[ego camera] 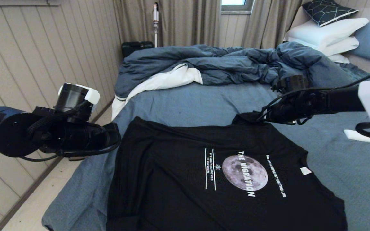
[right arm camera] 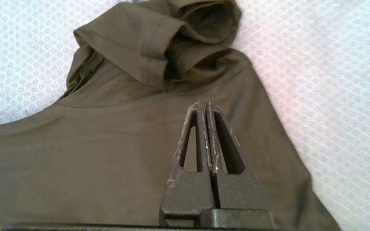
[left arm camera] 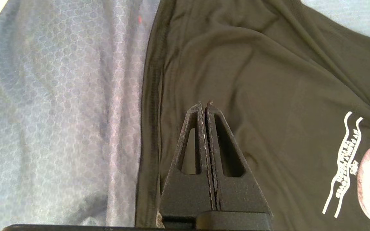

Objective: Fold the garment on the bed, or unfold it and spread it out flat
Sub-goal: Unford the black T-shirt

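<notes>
Head view: the garment (ego camera: 210,179) is lying print-up across the lower centre of the frame on the bed (ego camera: 185,102), its long axis running from lower left to right, with the neck label (ego camera: 305,170) at right of centre. The left gripper (left arm camera: 205,104) is hovering at the left of the frame over the shirt's left-hand hem; both fingers are pressing together with nothing between them. The right gripper (right arm camera: 204,104) is reaching in from the right of the frame and hanging above the far sleeve (right arm camera: 172,41), which is sitting bunched and rolled just ahead of its tips; its fingers are likewise meeting on nothing. The crumpled duvet (ego camera: 223,64) is lying well apart, across the upper centre. Judged from this layout, the rolled sleeve is the remaining unevenness, and the right arm is much the nearer to it.
</notes>
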Available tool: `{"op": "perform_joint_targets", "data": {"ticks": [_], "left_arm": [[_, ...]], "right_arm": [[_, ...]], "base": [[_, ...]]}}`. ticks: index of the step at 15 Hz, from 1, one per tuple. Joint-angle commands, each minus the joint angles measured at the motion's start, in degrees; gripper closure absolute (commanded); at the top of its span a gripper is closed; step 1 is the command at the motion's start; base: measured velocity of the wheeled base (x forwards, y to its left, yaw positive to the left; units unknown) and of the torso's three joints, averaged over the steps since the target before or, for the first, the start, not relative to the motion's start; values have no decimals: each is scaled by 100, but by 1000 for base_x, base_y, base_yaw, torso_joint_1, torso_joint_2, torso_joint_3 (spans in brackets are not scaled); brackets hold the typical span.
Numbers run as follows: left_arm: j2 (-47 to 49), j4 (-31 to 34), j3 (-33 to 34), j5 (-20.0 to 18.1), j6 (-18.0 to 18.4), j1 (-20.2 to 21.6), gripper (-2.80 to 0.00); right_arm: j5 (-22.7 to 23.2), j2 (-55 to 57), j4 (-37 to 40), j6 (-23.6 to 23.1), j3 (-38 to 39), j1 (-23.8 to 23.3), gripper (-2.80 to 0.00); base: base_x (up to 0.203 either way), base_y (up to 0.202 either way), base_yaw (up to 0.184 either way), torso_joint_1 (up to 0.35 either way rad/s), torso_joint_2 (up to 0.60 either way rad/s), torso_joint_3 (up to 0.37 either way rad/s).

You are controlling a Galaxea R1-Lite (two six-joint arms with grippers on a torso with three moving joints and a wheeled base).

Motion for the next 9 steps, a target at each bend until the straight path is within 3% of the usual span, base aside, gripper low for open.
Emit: {"op": "perform_joint_targets", "data": {"ticks": [1, 9], "left_arm": [[-6, 1, 6, 3, -20, 3, 0], [-58, -16, -3, 3, -55, 3, 0]], "right_arm": [[-3, -19, 10, 5, 2, 9, 0], [-18, -101, -11, 17, -24, 118, 0]], "base": [[0, 0, 0, 2, 2, -141], [0, 0, 0, 3, 3, -189]]}}
